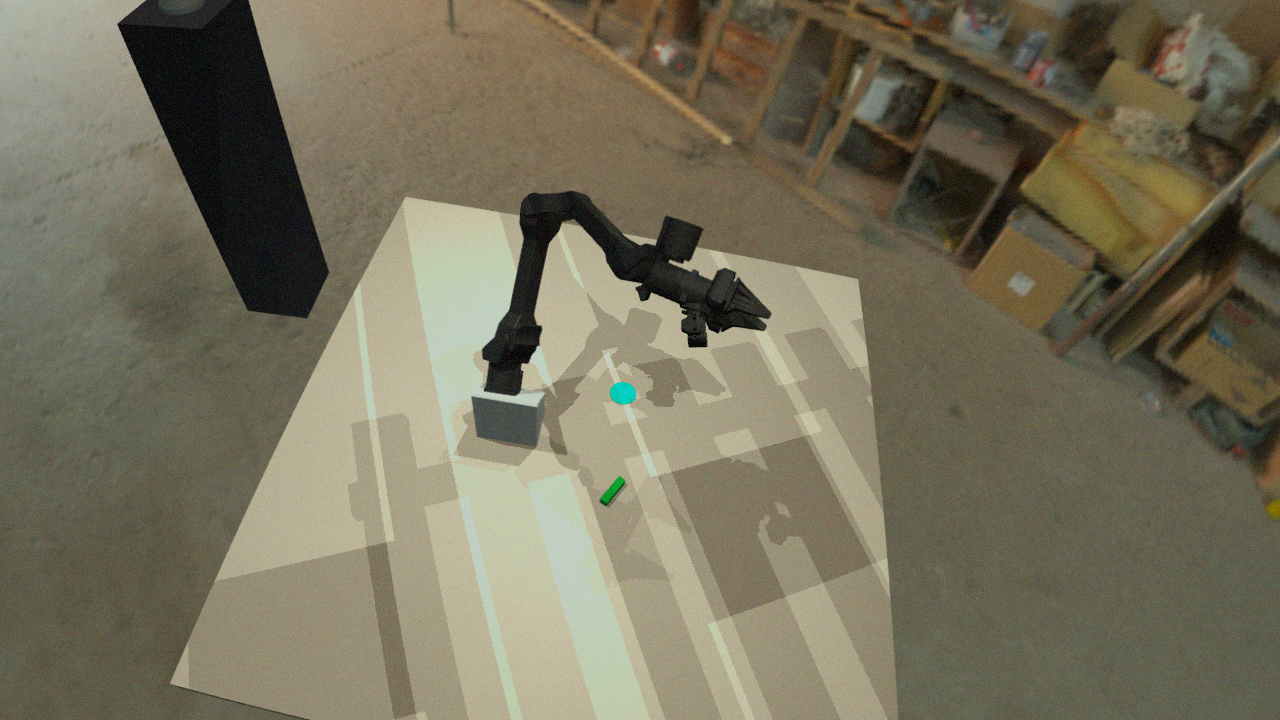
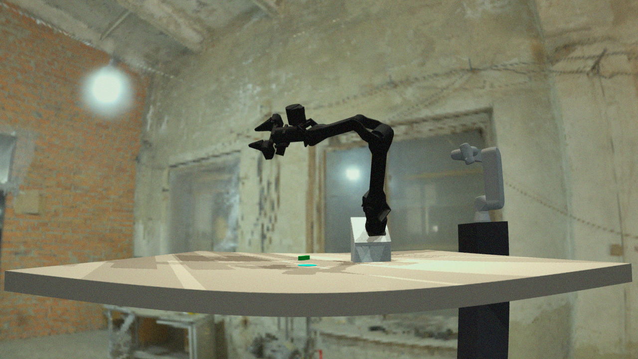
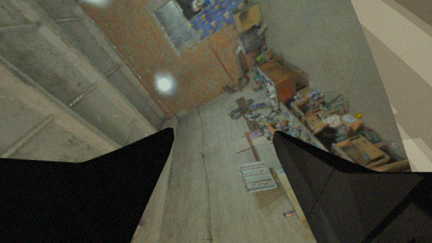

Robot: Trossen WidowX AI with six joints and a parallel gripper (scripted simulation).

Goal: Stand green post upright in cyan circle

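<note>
The green post [image 1: 613, 490] [image 2: 303, 257] lies on its side on the table, outside the cyan circle. The cyan circle [image 1: 622, 393] [image 2: 307, 265] is a flat disc on the table top and nothing stands on it. My gripper [image 1: 767, 320] [image 2: 252, 137] [image 3: 223, 134] is open and empty. It is high above the table, far from the post and beyond the circle on the side away from the arm's base. Its fingers point sideways, away from the base. The wrist view shows neither the post nor the circle.
The arm stands on a grey base block [image 1: 507, 420] [image 2: 371, 252] on the table [image 1: 295, 501] [image 2: 535, 278]. A tall black pedestal [image 1: 234, 170] [image 2: 483, 268] stands off the table, with a grey arm [image 2: 493, 178] on it. Patchy shadows cross the table.
</note>
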